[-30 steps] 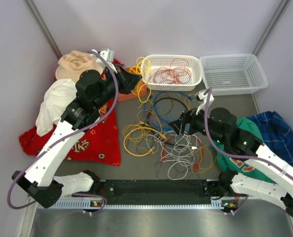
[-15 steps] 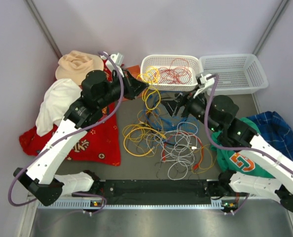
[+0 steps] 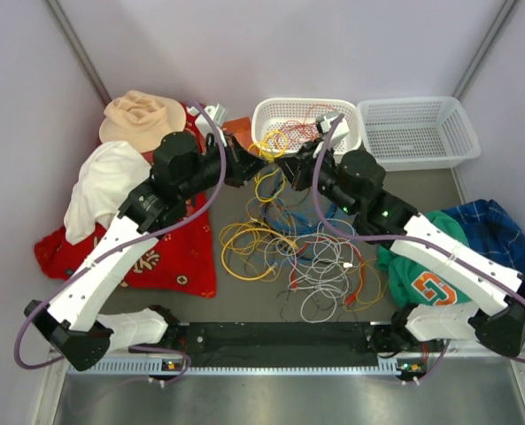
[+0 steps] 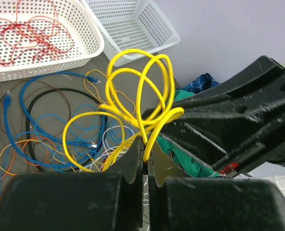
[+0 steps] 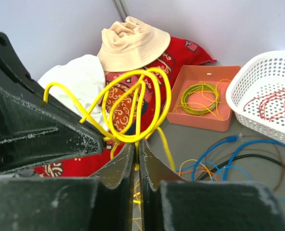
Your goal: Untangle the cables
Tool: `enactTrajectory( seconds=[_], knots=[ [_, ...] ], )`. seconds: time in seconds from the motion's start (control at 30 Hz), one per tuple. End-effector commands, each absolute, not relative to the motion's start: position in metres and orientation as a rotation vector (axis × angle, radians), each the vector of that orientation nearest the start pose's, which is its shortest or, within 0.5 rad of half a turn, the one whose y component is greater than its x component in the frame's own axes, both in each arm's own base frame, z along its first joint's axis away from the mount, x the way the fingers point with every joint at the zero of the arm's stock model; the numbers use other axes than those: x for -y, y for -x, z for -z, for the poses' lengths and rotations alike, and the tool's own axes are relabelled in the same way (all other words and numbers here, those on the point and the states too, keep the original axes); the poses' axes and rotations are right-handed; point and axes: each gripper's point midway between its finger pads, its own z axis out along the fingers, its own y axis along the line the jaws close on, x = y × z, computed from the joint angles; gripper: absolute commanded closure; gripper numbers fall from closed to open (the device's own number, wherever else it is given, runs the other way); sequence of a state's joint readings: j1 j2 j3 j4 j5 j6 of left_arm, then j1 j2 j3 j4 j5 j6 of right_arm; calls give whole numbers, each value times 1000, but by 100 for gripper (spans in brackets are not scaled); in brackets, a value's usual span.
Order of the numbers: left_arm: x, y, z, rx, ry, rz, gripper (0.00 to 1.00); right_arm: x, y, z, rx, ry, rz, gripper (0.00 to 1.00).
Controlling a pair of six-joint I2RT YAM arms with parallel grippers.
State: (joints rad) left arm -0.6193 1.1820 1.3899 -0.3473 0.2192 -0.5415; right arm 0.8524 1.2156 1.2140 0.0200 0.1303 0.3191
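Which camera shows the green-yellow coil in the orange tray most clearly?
The right wrist view: the coil lies whole in the orange tray. From the top, the left arm hides all but a corner of the tray. The left wrist view lacks it.

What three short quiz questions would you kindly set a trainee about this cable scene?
1. True or false: the left gripper and the right gripper are both shut on the looped yellow cable.
2. The thin wires lying in the white perforated plastic basket are: A blue, B red, C black.
3. What lies in the shallow orange tray?
Key: 1 true; 2 B; 3 a green-yellow coiled ring.
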Motion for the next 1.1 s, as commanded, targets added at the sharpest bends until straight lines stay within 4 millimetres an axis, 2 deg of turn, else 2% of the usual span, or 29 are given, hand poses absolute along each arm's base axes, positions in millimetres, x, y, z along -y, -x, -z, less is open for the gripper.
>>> enactTrajectory(
  seconds=[0.0, 0.03, 0.07, 0.13, 0.17, 0.2, 0.23, 0.27, 0.37, 0.4, 0.43, 0.47, 0.5, 0.53, 0.57, 0.6, 0.63, 0.67, 0.7, 0.73, 0.83, 0.9, 1.03, 1.07],
  knots=[
    [255, -268, -409, -1771, -222, 994, 98, -294, -289, -431, -1487, 241, -808, 100],
    [244, -276, -406, -1780, -162, 922, 79, -288, -288, -434, -1484, 237, -790, 100],
    [237, -279, -403, -1786, -143, 875, 65, -282, -286, -439, -1472, 228, -780, 100],
    [216, -283, -399, -1797, -72, 768, 42, -261, -277, -450, -1469, 218, -733, 100],
    [201, -289, -398, -1789, -16, 682, 16, -254, -273, -454, -1470, 217, -716, 100],
    [192, -287, -396, -1791, 5, 644, 6, -243, -269, -463, -1456, 200, -697, 100],
    [184, -288, -395, -1787, 28, 609, 1, -234, -264, -467, -1467, 210, -673, 100],
    [171, -289, -398, -1767, 68, 556, 1, -227, -262, -472, -1465, 197, -660, 100],
    [157, -288, -397, -1746, 103, 503, 1, -210, -249, -486, -1456, 194, -647, 100],
    [156, -288, -392, -1748, 106, 498, 1, -208, -247, -488, -1459, 197, -644, 100],
    [159, -289, -398, -1717, 104, 523, 1, -202, -241, -497, -1445, 189, -655, 100],
    [161, -285, -403, -1691, 97, 556, 1, -201, -239, -495, -1460, 197, -654, 100],
    [171, -283, -397, -1692, 56, 607, 1, -200, -237, -497, -1458, 197, -661, 100],
    [177, -280, -400, -1669, 37, 649, 1, -197, -233, -502, -1449, 194, -675, 100],
    [184, -276, -417, -1591, 14, 721, 1, -196, -231, -502, -1455, 196, -681, 100],
    [199, -270, -409, -1588, -58, 792, 1, -195, -229, -503, -1453, 192, -686, 100],
    [207, -265, -412, -1556, -99, 844, 1, -194, -227, -506, -1448, 182, -699, 100],
    [211, -260, -434, -1449, -117, 904, 1, -192, -225, -507, -1447, 179, -706, 100],
    [222, -255, -423, -1438, -171, 958, 1, -192, -224, -507, -1451, 178, -709, 100],
    [236, -240, -428, -1382, -270, 1045, 1, -190, -222, -510, -1446, 169, -722, 100],
    [248, -208, -443, -1144, -398, 1199, 1, -190, -219, -514, -1448, 158, -744, 100],
    [244, -190, -455, -970, -409, 1260, 1, -191, -218, -514, -1455, 159, -754, 100],
    [253, -181, -461, -893, -469, 1296, 2, -197, -217, -515, -1469, 157, -791, 100],
    [260, -181, -457, -896, -498, 1319, 2, -199, -216, -515, -1471, 164, -801, 100]
  ],
)
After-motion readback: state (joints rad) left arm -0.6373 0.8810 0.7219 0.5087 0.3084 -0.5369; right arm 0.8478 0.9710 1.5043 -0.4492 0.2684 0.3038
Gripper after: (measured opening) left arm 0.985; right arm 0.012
